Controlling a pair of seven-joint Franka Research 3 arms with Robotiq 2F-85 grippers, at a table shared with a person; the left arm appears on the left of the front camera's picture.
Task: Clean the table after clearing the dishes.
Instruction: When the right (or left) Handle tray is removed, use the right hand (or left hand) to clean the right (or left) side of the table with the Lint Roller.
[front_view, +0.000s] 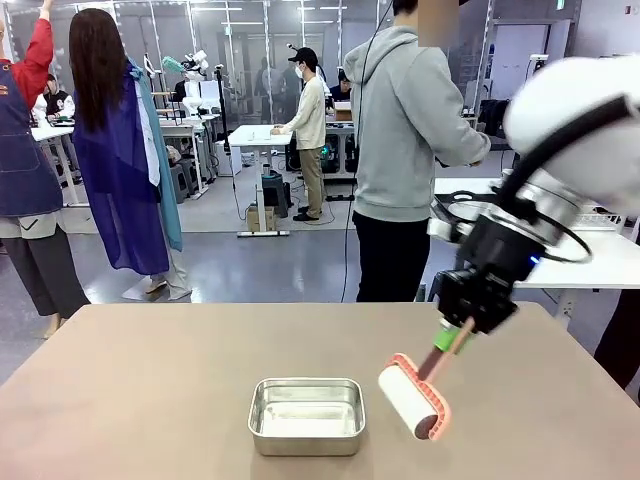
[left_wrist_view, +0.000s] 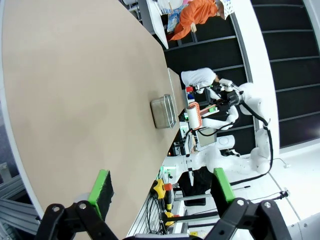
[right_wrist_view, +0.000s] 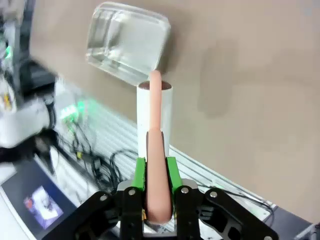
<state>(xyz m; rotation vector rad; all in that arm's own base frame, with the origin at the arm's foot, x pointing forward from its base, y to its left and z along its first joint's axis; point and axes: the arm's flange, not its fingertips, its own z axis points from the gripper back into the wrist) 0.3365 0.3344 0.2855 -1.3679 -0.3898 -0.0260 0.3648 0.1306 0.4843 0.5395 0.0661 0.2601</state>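
The table (front_view: 150, 400) has a plain matte brownish-taupe top, and most of it lies bare. Near the robot's edge, about midway across, a small square steel pan (front_view: 306, 414) sits flat with its hollow facing up. Just to its right is the roller (front_view: 413, 400) — a white drum in a pink frame. It is tilted and low over the tabletop, though whether it touches is hard to tell from here. Its pink handle slants up into the right gripper (front_view: 455, 338), whose green pads (right_wrist_view: 140, 175) are clamped narrowly on the handle. In the right wrist view the drum hangs just short of the pan's rim.

The left gripper (left_wrist_view: 161, 175) is held off the table's side edge with its fingers spread wide and nothing between them. A long open stretch of tabletop runs from it to the pan.

Left of the pan and behind it the surface is open all the way to the far edge. Beyond that edge a person (front_view: 400, 150) in a grey hoodie stands facing away.
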